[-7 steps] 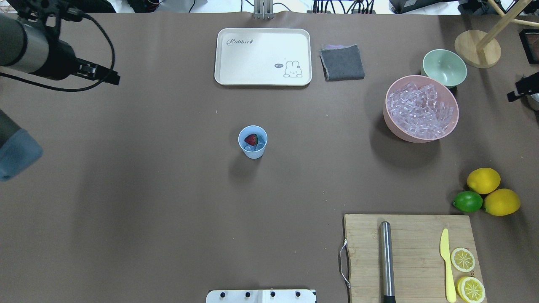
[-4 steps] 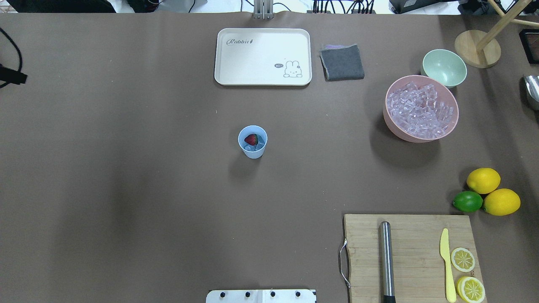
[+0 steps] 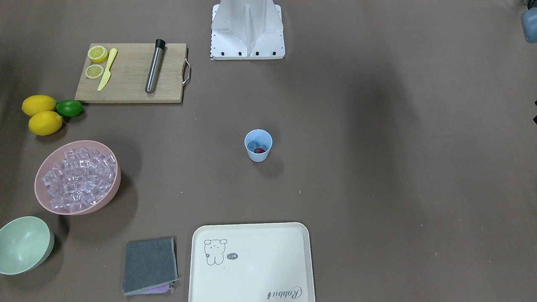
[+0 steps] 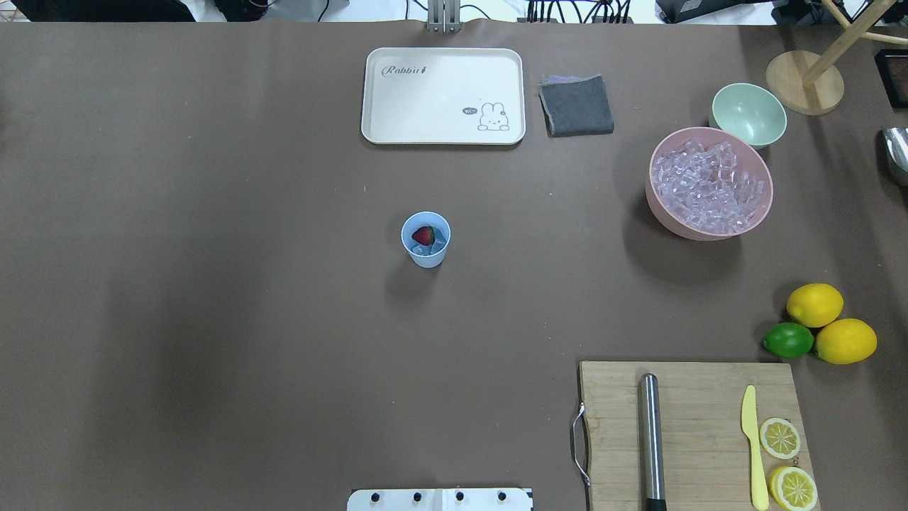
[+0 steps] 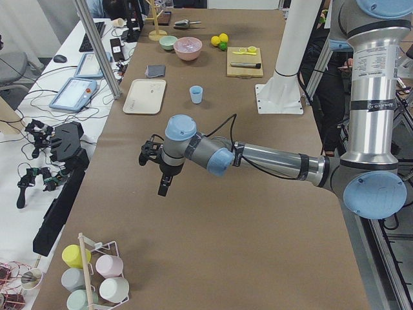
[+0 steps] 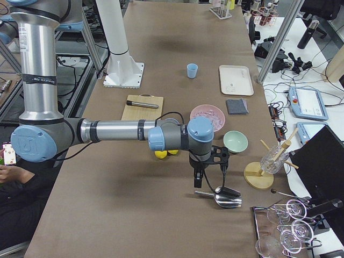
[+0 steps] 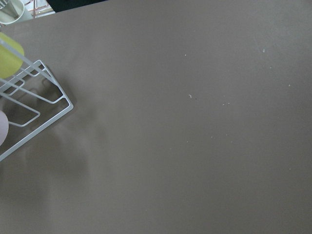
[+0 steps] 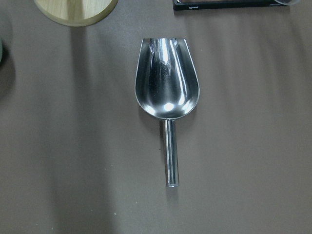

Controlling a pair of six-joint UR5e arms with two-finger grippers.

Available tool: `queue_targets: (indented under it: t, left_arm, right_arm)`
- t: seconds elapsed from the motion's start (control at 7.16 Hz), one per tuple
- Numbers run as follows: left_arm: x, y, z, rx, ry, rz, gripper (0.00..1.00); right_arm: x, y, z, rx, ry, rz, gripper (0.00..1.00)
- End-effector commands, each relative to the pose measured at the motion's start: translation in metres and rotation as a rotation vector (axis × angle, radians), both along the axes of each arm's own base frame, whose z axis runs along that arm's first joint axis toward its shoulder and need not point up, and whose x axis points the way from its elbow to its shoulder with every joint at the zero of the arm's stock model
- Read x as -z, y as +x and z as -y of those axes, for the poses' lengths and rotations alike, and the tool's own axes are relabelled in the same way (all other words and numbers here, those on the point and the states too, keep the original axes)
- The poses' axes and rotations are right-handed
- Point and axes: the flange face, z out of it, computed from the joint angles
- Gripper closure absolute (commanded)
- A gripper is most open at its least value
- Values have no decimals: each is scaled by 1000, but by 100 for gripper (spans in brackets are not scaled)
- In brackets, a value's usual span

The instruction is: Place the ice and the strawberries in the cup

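Light-blue cup [image 4: 428,260] stands upright mid-table, well apart from other items. Small red strawberry [image 4: 423,235] with a green top lies inside it, on a few clear ice cubes [image 4: 438,245]. Many more such cubes are heaped in the pink bowl [image 4: 677,227], off to the robot's right.

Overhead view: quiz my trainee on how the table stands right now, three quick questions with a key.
1. True or false: the strawberry lies inside the cup.
2. The cup stands: A) upright, B) on its side, C) upside down.
3. Which utensil lies on the table in the right wrist view?

Key: 1 true. 2 A. 3 the metal scoop, lying flat and empty.
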Motion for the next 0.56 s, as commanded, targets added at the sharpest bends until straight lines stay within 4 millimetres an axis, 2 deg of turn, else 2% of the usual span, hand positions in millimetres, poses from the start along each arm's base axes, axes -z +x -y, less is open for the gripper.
queue_targets:
  t: [0.0,0.14,0.28,0.42]
  left_arm:
    - [-24,-21,-10,-93,-28,45,2]
    - [-52,-32,-23,-87,-68,46,2]
    - [-59,-39,-28,-77,-80,47,2]
    - [-52,-38,-21,-75,-71,48,2]
  right_arm:
    - [13,-2,-5,5,-10,13,1]
    - [13,-3,-5,6,-13,20,1]
    - [13,-4,-5,7,-10,21,1]
    - [13,-4,-5,7,-12,23,1]
